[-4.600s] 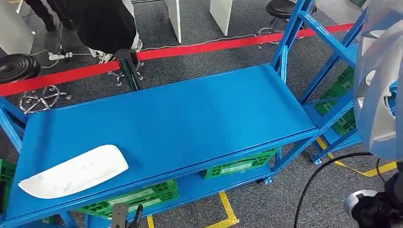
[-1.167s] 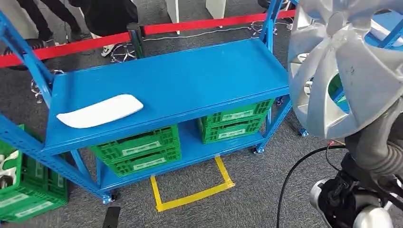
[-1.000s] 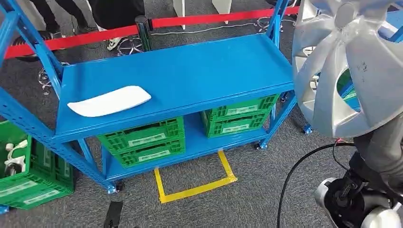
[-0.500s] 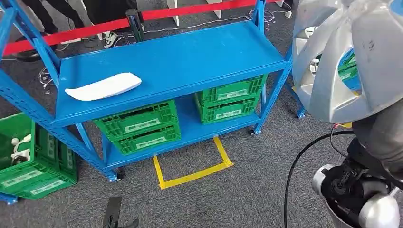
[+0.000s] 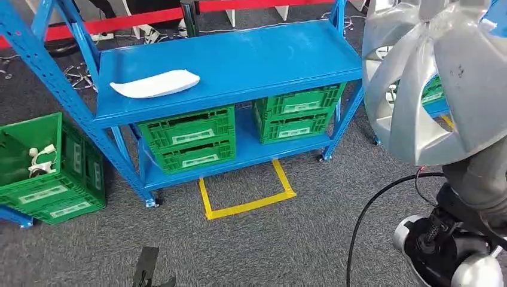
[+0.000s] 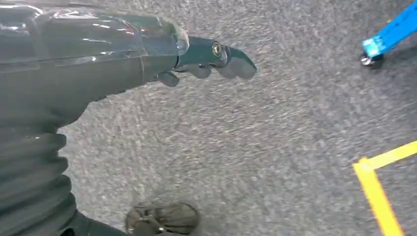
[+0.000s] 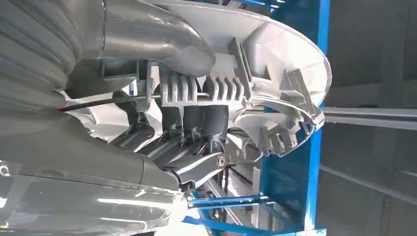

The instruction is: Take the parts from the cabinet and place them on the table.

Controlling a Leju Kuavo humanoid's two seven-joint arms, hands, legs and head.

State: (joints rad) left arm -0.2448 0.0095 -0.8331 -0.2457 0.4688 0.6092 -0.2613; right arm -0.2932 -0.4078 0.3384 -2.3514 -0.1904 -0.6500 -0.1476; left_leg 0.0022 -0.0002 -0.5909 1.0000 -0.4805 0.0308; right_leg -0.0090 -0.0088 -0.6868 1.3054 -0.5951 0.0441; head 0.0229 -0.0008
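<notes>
Our right hand grips silver wheel cover, held upright beside blue table. Our left hand hangs over carpet, fingers loosely apart, holding nothing. White part lies on table.

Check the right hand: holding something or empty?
Holding. In the right wrist view the right hand has its fingers curled through the silver wheel cover.
</notes>
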